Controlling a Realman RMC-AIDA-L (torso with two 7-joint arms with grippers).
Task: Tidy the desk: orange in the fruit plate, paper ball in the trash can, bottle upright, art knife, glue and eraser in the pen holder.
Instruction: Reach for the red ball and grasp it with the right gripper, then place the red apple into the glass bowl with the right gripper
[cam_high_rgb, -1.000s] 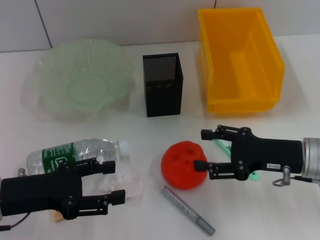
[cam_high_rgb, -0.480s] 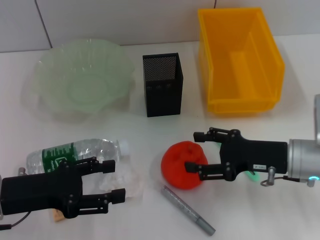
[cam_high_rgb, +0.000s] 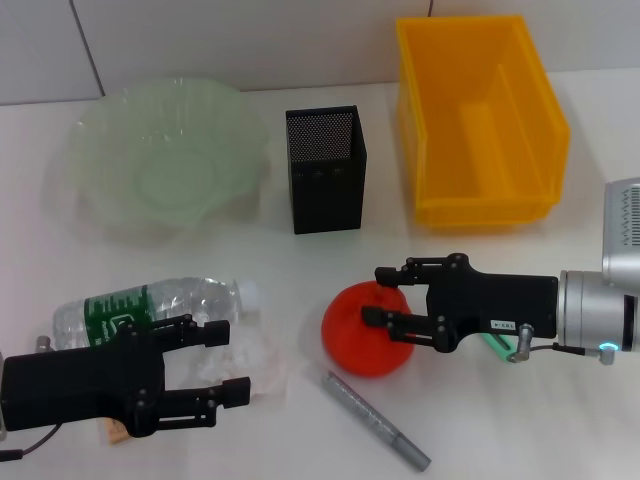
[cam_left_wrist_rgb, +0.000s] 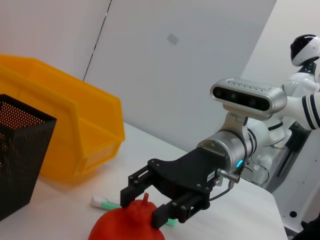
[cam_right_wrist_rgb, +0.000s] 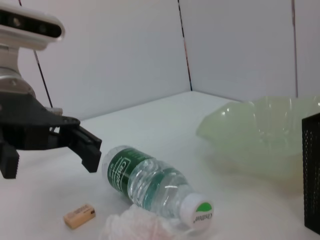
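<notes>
Red-orange orange (cam_high_rgb: 362, 335) nub-up, right hand (cam_high_rgb: 377, 296) spread around it, left hand (cam_high_rgb: 225, 363) spread, parked over paper ball (cam_high_rgb: 245, 360).

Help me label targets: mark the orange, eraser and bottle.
orange (cam_high_rgb: 362, 335), head view, skin left of the jaws.
eraser (cam_right_wrist_rgb: 79, 215), right wrist view, top face.
bottle (cam_high_rgb: 150, 305), head view, green label.

robot lab: white table (cam_high_rgb: 300, 260), plain panel walls (cam_left_wrist_rgb: 200, 65)

The right gripper (cam_left_wrist_rgb: 147, 204) straddles the orange (cam_left_wrist_rgb: 127, 226), fingers spread (trash can (cam_left_wrist_rgb: 75, 132) and pen holder (cam_left_wrist_rgb: 17, 150) stand behind)
</notes>
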